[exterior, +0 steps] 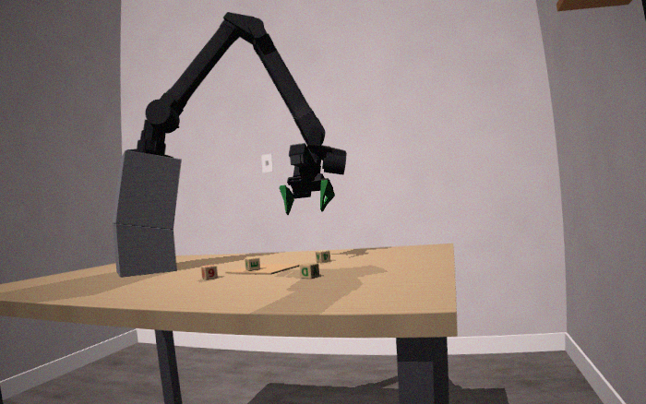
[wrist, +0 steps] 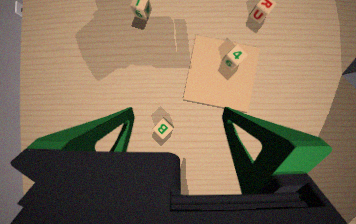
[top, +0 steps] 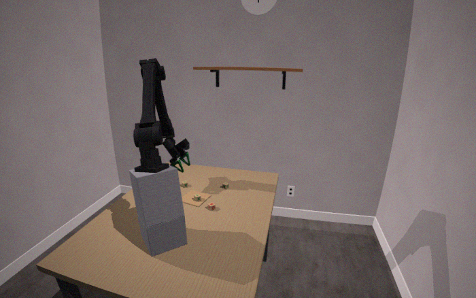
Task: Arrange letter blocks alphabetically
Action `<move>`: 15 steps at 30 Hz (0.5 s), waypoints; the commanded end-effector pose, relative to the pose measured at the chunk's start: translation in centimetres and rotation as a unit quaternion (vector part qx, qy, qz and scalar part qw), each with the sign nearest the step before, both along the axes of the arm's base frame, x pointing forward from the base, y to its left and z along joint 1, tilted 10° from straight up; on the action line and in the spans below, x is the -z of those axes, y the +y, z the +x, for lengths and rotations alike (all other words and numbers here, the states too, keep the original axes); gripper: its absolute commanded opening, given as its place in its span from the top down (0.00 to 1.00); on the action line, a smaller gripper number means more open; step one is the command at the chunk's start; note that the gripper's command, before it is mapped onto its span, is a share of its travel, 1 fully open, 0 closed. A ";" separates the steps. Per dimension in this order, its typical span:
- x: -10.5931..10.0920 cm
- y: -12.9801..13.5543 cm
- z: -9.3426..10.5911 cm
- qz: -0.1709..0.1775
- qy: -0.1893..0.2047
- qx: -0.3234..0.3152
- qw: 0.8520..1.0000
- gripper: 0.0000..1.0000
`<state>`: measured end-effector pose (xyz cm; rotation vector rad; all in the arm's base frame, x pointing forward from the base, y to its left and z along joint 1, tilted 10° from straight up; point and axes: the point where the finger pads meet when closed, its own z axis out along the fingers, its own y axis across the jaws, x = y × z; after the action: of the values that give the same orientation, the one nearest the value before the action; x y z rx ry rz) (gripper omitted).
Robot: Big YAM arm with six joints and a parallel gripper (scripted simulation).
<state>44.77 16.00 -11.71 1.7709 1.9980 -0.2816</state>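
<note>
Four blocks lay on the worktop point(exterior: 390, 291). One with a green 4 on top point(wrist: 234, 57) sat on the pale mat point(wrist: 205, 80), close to the mat's far right corner as the wrist view showed it. A block with a green B on top point(wrist: 162, 128) rested on bare wood just off the mat's near left side, lying between the two green fingers in that view though far beneath them. A block bearing red letters, R on top point(wrist: 260, 11), stood past the mat's far right corner, apart from it. The fourth block point(wrist: 141, 8), with green marks I could not read, stood well off to the far left, beside a patch of shadow.

Above all this the gripper point(exterior: 306, 196) hung high over the worktop, its fingers spread wide and nothing between them. The black arm point(exterior: 281, 71) arched up from a grey pedestal point(exterior: 142, 214) standing on the worktop. Behind, a wooden shelf point(top: 247, 69) was fixed to the grey wall.
</note>
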 end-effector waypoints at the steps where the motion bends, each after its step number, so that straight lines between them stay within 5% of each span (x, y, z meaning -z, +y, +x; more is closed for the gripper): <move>1: -0.2 -5.0 -1.3 0.002 -0.006 0.001 1.000 0.00; 5: 1.0 -10.6 -6.2 0.000 -0.004 0.001 1.000 0.00; 11: 1.3 -11.6 -8.3 -0.001 -0.004 -0.011 1.000 0.00; 15: 1.0 -11.3 -7.2 0.002 -0.013 -0.011 1.000 0.00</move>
<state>35.13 3.45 -14.11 1.7876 1.9942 -0.3343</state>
